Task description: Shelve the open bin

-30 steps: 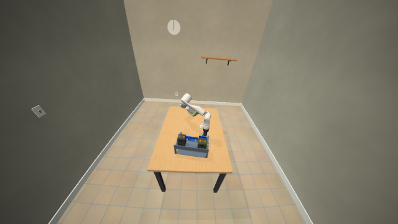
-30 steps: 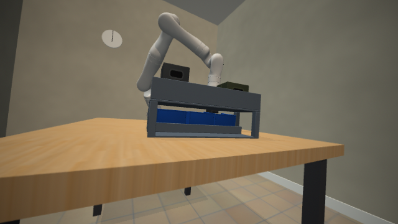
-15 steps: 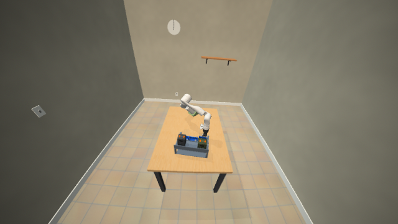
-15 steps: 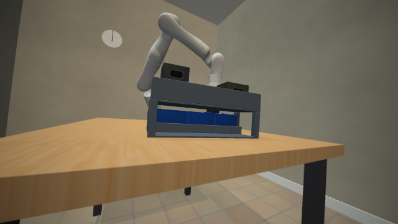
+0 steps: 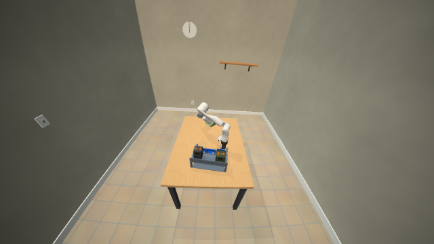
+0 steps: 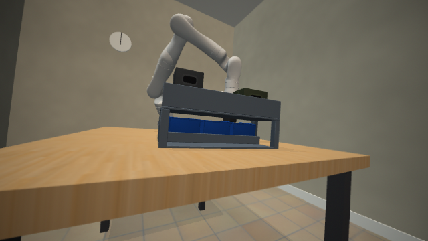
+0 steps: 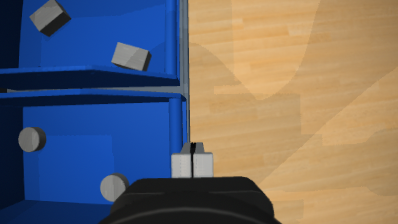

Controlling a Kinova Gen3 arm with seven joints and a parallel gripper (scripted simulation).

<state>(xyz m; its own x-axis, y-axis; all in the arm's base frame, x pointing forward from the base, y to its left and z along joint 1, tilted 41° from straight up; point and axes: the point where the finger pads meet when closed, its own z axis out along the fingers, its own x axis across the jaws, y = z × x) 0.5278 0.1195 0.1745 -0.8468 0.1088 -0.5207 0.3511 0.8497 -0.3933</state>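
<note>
Blue row: at the left and centre of the shelf point(image 5: 208, 163) point(image 6: 221, 104) point(image 7: 185, 40), the neighbour bins stand side by side; the nearer neighbour point(image 7: 100, 35) holds grey blocks.
Task's bin: the open blue bin point(image 5: 221, 149) point(image 6: 244, 129) point(image 7: 75, 160) sits in the right-hand place, open front outward, nearly in line with its neighbour. Whether it is fully down behind the lip cannot be told.
Parts: two grey cylinders point(image 7: 32, 139) point(image 7: 114, 188) lie inside it.
Handling: probably light and stiff, smooth enough to slide; the loose parts may roll if it is jolted. Best hold, if one is needed, is the front rim; for seating, a square, gentle push there should do.
Jaws: shut together with nothing between them point(image 5: 223, 148) point(image 6: 229, 119) point(image 7: 193, 147), close by the bin's front rim; contact cannot be told.
Next: check the seating, nudge if needed, then back away.
Desk: pale wood point(image 5: 180, 169) point(image 6: 83, 161) point(image 7: 280, 125), grained, with soft shadows.
Room, left to right: dark grey wall, beige far wall with a round clock point(image 5: 189, 30) point(image 6: 120, 41) and wooden wall ledge point(image 5: 239, 64), grey-green wall; tiled floor below.
</note>
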